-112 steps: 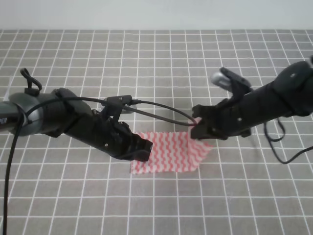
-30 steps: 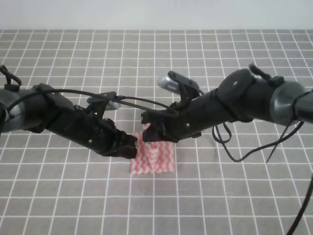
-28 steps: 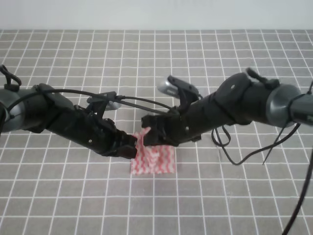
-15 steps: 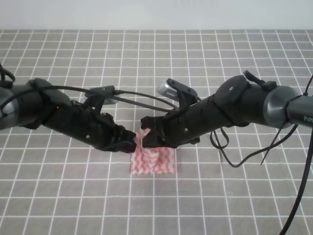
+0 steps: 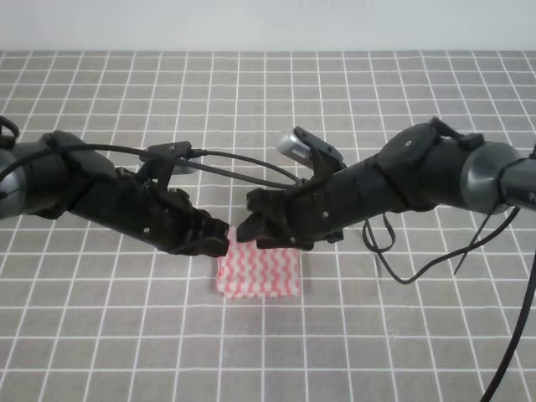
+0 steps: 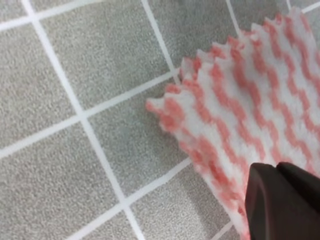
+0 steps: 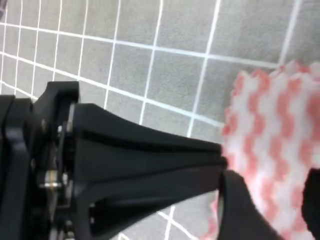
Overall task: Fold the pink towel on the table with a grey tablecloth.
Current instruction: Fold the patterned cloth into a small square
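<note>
The pink towel [image 5: 260, 272] lies folded in a small flat rectangle on the table with a grey tablecloth [image 5: 268, 109]. My left gripper [image 5: 222, 239] sits at the towel's upper left corner, shut on its edge. In the left wrist view its dark fingertips [image 6: 280, 200] cover the zigzag cloth [image 6: 240, 100]. My right gripper [image 5: 251, 230] hovers just above the towel's top edge, close beside the left one, and is open. In the right wrist view the towel [image 7: 280, 130] shows between its spread fingers [image 7: 240, 200], with the left gripper [image 7: 150, 150] pointing at the cloth's edge.
Both black arms meet tip to tip over the middle of the table. Loose black cables loop from the left arm [image 5: 243, 176] and hang off the right arm [image 5: 419, 260]. Bare grid cloth surrounds the towel on every side.
The right gripper carried the towel's right edge over to the left, halving it. It has since opened, and the raised cloth tip has dropped flat. The left gripper stayed on its corner.
</note>
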Controlling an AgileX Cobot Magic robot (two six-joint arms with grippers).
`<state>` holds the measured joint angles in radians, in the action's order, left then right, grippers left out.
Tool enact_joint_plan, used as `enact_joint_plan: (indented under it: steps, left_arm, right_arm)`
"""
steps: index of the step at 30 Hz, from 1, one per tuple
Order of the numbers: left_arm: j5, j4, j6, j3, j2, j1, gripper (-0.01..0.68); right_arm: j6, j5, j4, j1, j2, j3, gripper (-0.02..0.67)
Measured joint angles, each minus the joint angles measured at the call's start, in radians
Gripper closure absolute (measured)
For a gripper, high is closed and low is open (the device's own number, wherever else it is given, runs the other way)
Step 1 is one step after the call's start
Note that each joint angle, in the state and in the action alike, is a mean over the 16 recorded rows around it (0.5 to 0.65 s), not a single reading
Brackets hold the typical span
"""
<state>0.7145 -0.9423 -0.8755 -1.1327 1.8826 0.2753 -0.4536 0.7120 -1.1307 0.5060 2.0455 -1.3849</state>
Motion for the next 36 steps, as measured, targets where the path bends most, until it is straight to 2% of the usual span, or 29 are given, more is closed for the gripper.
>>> enact_joint_plan:
  steps: [5, 17, 22, 36]
  left_arm:
    - [0.005, 0.000, 0.000, 0.000, -0.001, 0.000, 0.676]
    - [0.069, 0.006, 0.000, 0.000, -0.002, 0.002, 0.675]
    - [0.094, 0.010, 0.000, 0.000, 0.007, 0.003, 0.675]
    - [0.117, 0.011, -0.001, 0.000, 0.020, 0.003, 0.675]
  right_arm:
    - [0.002, 0.046, 0.038, -0.022, 0.001, 0.000, 0.416]
    - [0.082, 0.112, 0.231, -0.039, 0.002, 0.000, 0.589]
    - [0.127, 0.108, 0.303, -0.039, 0.007, -0.001, 0.640]
    - [0.187, 0.072, 0.374, -0.042, 0.003, -0.012, 0.665]
